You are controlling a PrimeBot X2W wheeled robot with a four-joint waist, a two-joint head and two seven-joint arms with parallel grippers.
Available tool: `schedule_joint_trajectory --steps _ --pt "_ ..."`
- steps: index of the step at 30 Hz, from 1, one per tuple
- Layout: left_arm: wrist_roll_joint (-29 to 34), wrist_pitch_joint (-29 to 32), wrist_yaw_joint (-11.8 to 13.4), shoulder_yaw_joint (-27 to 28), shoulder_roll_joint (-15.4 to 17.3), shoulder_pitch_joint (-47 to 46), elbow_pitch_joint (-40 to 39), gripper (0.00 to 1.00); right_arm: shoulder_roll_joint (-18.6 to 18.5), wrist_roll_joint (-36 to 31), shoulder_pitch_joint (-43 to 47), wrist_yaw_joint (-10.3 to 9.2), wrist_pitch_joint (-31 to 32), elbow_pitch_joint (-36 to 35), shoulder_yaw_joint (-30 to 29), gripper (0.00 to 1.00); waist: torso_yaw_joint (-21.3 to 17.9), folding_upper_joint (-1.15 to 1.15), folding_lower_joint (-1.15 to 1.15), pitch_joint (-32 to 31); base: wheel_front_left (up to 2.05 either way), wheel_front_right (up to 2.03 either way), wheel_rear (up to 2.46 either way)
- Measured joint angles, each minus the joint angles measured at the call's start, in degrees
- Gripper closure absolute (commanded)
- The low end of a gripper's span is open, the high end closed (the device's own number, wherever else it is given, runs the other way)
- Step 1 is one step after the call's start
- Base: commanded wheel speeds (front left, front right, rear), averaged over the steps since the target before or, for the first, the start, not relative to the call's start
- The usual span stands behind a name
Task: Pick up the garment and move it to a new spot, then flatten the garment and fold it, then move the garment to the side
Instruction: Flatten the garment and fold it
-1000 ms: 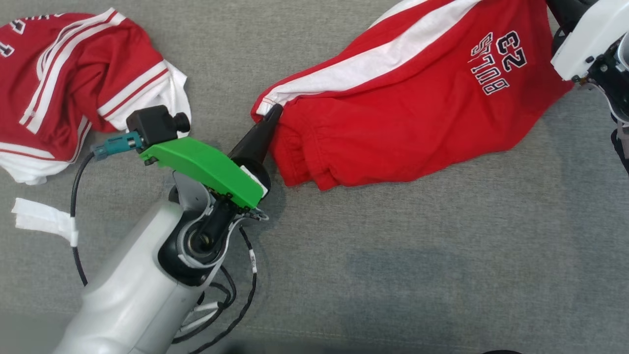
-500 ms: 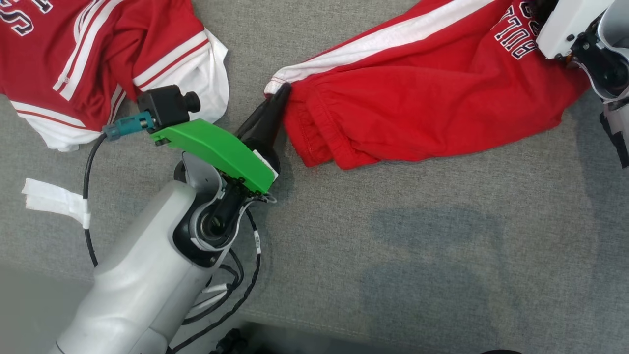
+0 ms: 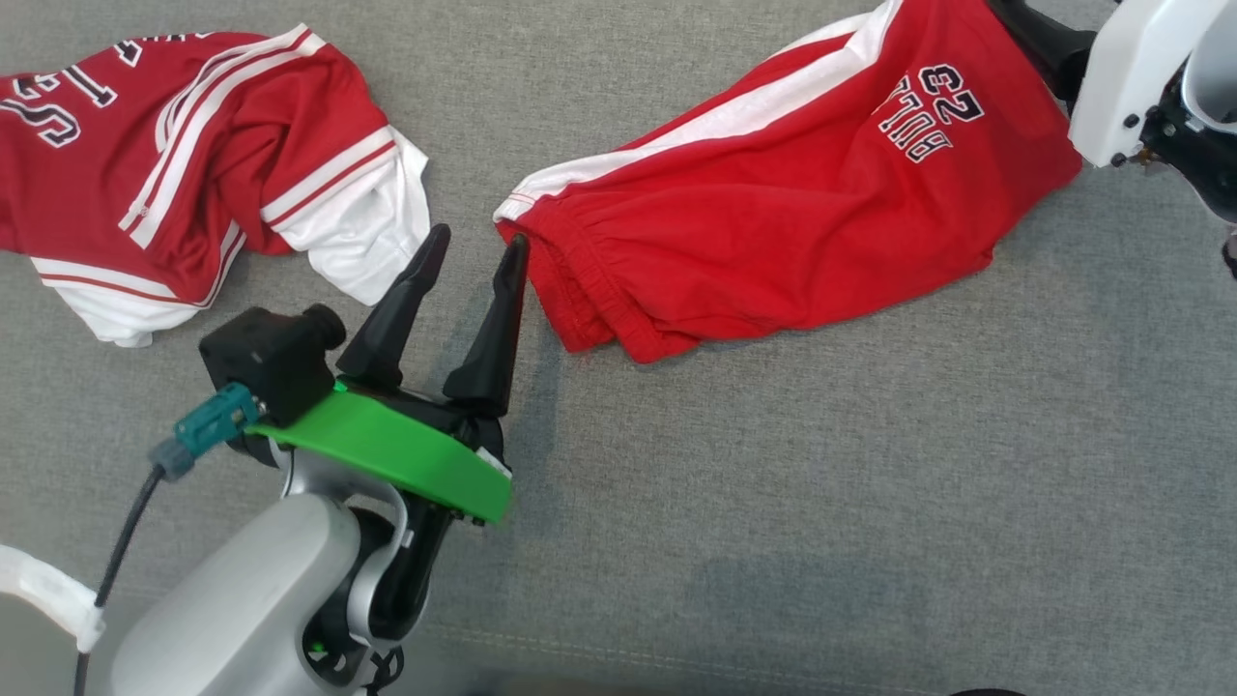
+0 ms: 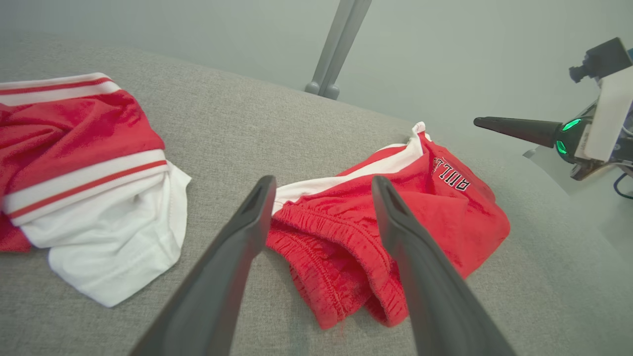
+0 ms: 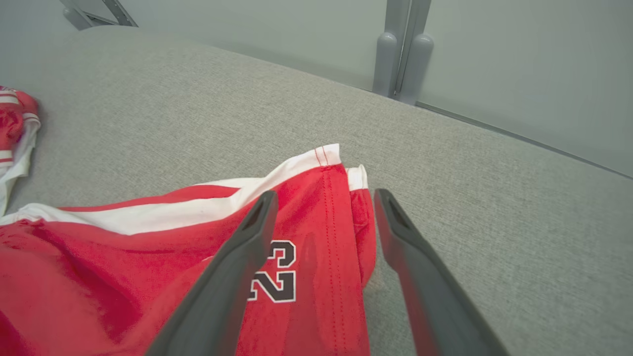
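The garment [image 3: 773, 222] is a pair of red shorts with a white side stripe and a black "23" print. It lies crumpled on the grey surface. My left gripper [image 3: 478, 242] stands open just left of the elastic waistband [image 4: 336, 222], with nothing between its fingers. In the right wrist view my right gripper [image 5: 325, 194] hovers open over the printed leg hem [image 5: 326, 207], holding nothing. Its white wrist [image 3: 1131, 87] sits at the top right of the head view.
A red and white jersey [image 3: 193, 164] lies bunched at the left, close to my left gripper. The grey fabric surface [image 3: 821, 483] stretches below the shorts. A grey metal post [image 4: 336, 49] stands beyond the far edge. White tape [image 3: 39, 580] lies at the lower left.
Both grippers have opened and let go of the shorts, which now rest on the surface. My left gripper has drawn back from the waistband. The head camera has shifted.
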Motion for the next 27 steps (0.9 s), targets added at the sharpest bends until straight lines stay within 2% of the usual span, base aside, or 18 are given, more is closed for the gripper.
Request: schedule_joint_trajectory --steps 2,6,13,18,19,20,27 --pt "1.86 -0.78 0.89 -0.66 -0.33 0.9 -1.37 0.0 -1.16 -2.18 0.69 -0.01 0.92 0.34 -0.42 0.0 -0.11 0.0 0.0 0.33 0.0 0.0 0.0" --pt "3.49 -1.86 1.13 -0.54 -1.09 1.52 -1.35 0.0 -1.02 -4.28 1.32 0.0 1.04 1.71 -1.44 0.0 0.25 0.0 0.0 1.04 0.0 0.0 0.0" --pt "4.78 -2.91 -2.01 3.39 -5.89 3.21 2.32 0.0 1.16 -8.03 1.83 -0.01 1.34 6.77 -3.19 0.0 3.3 0.0 0.0 3.6 0.0 0.0 0.0" --pt "5.88 -3.1 -4.1 6.44 -8.29 4.46 4.94 0.0 2.81 -6.01 1.82 -0.05 1.82 7.87 -4.79 0.02 5.61 0.0 0.0 4.53 0.0 0.0 0.0" --pt "6.06 -3.13 -4.54 6.99 -8.67 4.75 5.52 0.0 3.09 -5.32 1.92 -0.15 2.41 8.08 -4.87 0.78 5.85 0.0 0.0 4.5 0.0 0.0 0.0" --pt "6.34 -3.14 -4.87 7.42 -8.92 5.08 6.03 0.0 3.37 -4.7 2.04 -0.22 2.66 8.08 -4.9 1.0 5.96 0.0 0.0 4.35 0.0 0.0 0.0" --pt "9.54 -3.15 -7.69 8.87 -8.88 7.88 9.09 0.0 4.65 1.38 6.59 0.01 4.19 7.33 -6.75 1.0 5.21 0.0 0.0 1.88 0.0 0.0 0.0"
